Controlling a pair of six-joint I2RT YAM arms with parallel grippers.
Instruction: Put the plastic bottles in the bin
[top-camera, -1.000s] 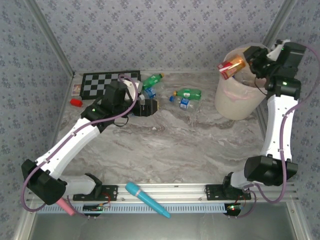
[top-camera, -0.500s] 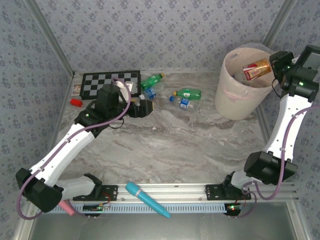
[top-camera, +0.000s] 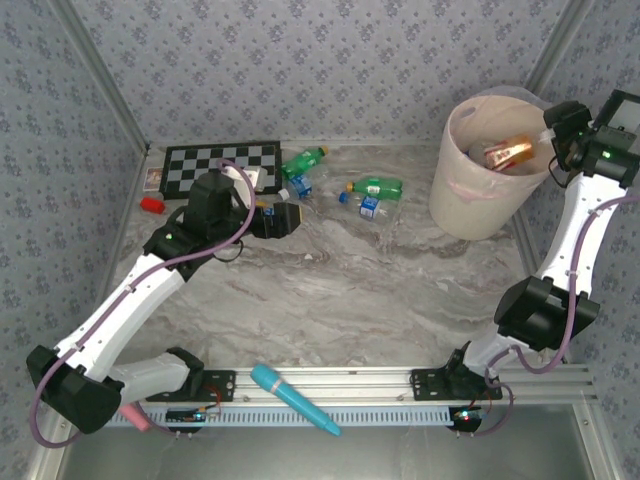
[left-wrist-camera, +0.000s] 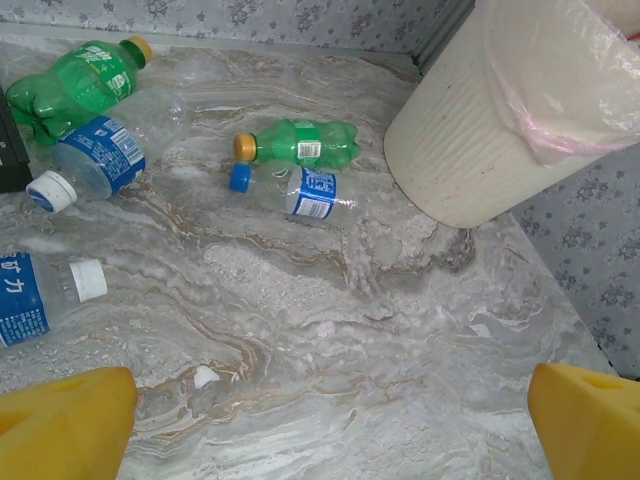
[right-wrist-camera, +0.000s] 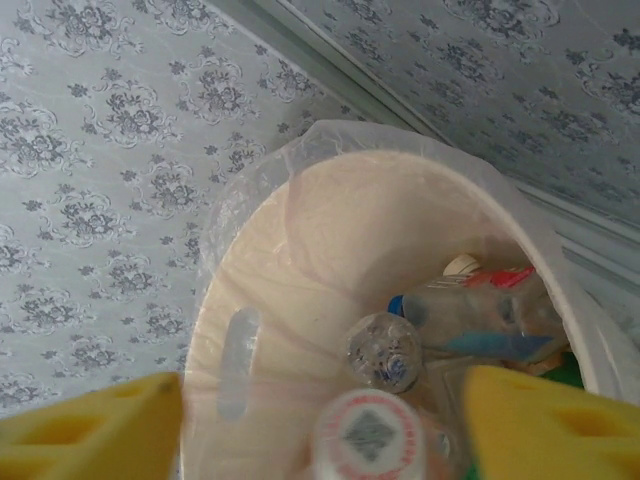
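Note:
The pale bin (top-camera: 480, 205) with its clear bag stands at the back right. My right gripper (top-camera: 553, 130) hangs open over its right rim. An orange and red labelled bottle (top-camera: 508, 152) lies inside; from the right wrist a blurred red and white bottle (right-wrist-camera: 375, 440) is between my open right gripper (right-wrist-camera: 320, 430) fingers, above other bottles (right-wrist-camera: 385, 350). On the table lie two green bottles (top-camera: 303, 160) (top-camera: 377, 186) and blue-labelled ones (top-camera: 298, 185) (top-camera: 366, 205). My left gripper (top-camera: 285, 218) stands open just before them, nothing between the fingers of the left gripper (left-wrist-camera: 330, 420).
A checkerboard (top-camera: 215, 165) lies at the back left with a small red block (top-camera: 152, 204) beside it. A teal microphone (top-camera: 293, 397) and a pink one (top-camera: 130, 412) rest on the front rail. A small white scrap (left-wrist-camera: 205, 376) lies on the marble.
My right gripper opened and let go of the red-labelled bottle, which dropped into the bin; the arm drew back to the right. My left gripper shifted slightly left and nearer.

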